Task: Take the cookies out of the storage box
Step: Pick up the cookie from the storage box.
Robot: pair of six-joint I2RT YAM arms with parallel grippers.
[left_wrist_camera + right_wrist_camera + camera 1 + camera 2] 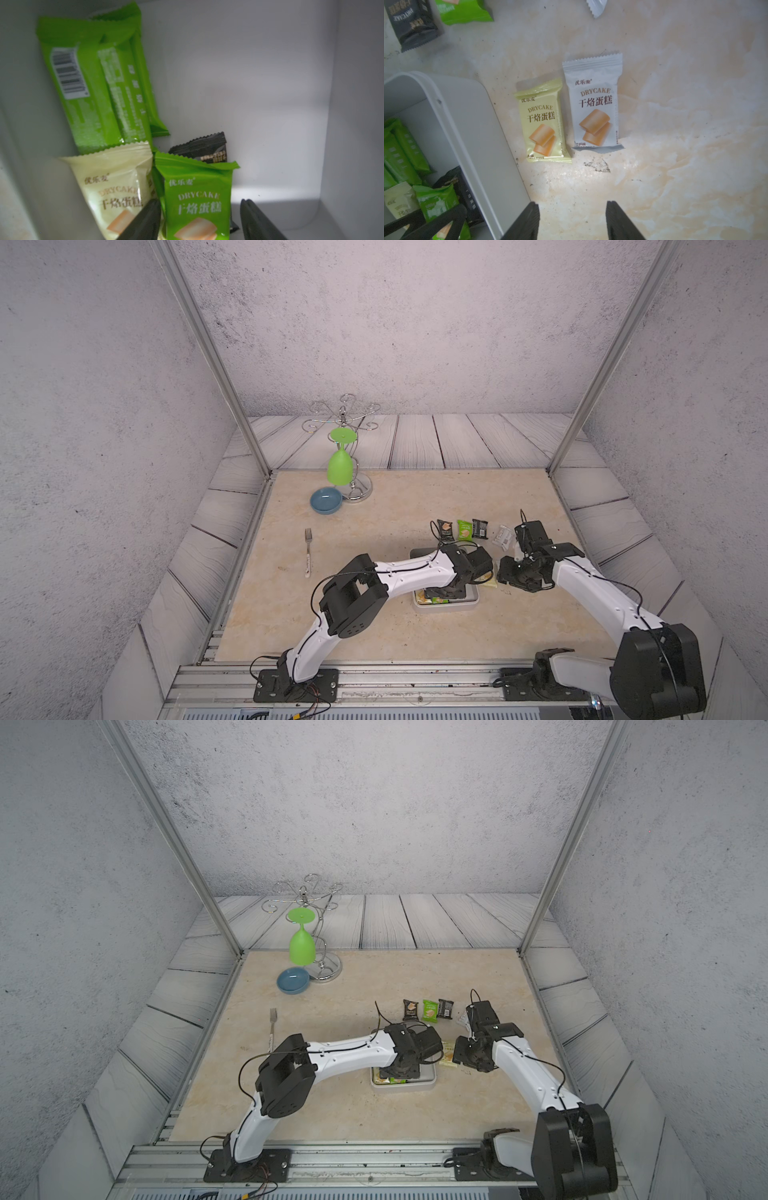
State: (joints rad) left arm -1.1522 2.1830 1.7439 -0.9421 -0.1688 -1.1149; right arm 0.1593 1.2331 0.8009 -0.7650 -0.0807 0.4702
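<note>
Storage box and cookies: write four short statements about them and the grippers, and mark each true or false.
1. The storage box is empty. False: a barcode-up green packet and others lie inside.
2. The left gripper reaches into the box, jaws either side of the green DRYCAKE packet. True.
3. The right gripper grips a packet. False: it is open and empty; the white packet lies on the table.
4. A pale yellow packet lies outside the box, on the table. True.
</note>
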